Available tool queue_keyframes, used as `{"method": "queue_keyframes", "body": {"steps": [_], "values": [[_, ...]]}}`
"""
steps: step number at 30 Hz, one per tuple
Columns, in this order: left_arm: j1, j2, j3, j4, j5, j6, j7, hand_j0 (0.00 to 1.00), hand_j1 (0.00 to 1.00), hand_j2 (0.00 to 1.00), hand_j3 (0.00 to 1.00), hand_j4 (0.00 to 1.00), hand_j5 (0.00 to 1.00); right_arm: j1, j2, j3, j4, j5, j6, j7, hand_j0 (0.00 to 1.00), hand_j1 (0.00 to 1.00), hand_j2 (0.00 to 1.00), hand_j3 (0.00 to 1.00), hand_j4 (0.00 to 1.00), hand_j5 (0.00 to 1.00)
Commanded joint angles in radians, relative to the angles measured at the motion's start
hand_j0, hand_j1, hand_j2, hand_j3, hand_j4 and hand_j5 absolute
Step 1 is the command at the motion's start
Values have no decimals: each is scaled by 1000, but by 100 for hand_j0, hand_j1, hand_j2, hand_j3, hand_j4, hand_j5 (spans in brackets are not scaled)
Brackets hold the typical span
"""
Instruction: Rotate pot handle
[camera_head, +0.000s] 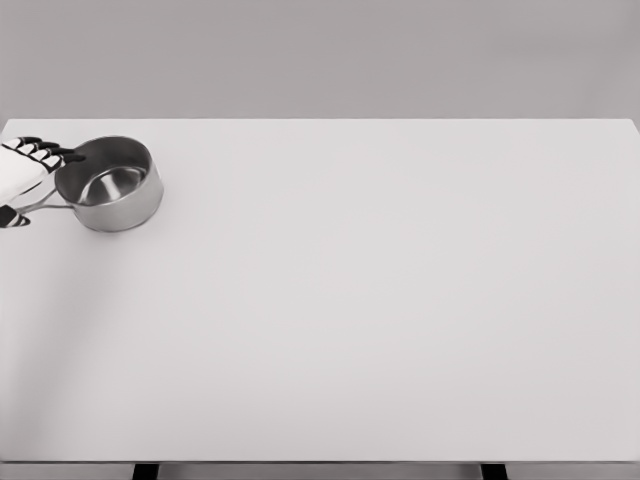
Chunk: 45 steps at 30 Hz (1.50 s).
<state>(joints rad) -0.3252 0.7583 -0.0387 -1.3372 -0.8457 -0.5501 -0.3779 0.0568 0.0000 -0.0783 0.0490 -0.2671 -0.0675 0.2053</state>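
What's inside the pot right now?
The pot looks empty: bare shiny metal floor and wall. The near rim hides the closest strip of floor. The left hand is at its handle side.

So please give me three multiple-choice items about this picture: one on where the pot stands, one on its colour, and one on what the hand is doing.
1. Where on the table is the pot?
A. far left corner
B. centre
C. near right corner

2. What colour is the pot?
A. red
B. silver metal
C. black

3. What is the left hand doing?
A. resting far from the pot
B. lifting the pot high
C. reaching the pot at its rim and handle

Answers:
1. A, the pot sits near the far left edge.
2. B, it shines grey like steel.
3. C, the fingers lie by the rim, thumb below the handle.
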Motion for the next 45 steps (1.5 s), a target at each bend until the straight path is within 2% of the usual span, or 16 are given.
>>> {"method": "queue_keyframes", "body": {"steps": [1,14,17,22,28,45], "values": [[0,0,2,9,7,2,2,100,100,100,100,100,100,0,0,0,0,0,0,0,100,100,100,100,100,100],[-43,-19,-1,73,10,4,5,100,100,100,100,100,100,0,0,0,0,0,0,0,100,100,100,100,100,100],[-75,-43,0,102,10,4,5,100,100,100,100,100,100,0,0,0,0,0,0,0,100,100,100,100,100,100],[-84,-43,2,110,11,4,5,100,100,100,100,100,100,0,0,0,0,0,0,0,100,100,100,100,100,100],[-120,-45,-3,178,11,18,7,100,100,100,100,100,100,0,0,0,0,0,0,0,100,100,100,100,100,100],[-192,-105,-10,279,5,75,7,100,100,100,100,100,100,0,0,0,0,0,0,0,100,100,100,100,100,100]]}}
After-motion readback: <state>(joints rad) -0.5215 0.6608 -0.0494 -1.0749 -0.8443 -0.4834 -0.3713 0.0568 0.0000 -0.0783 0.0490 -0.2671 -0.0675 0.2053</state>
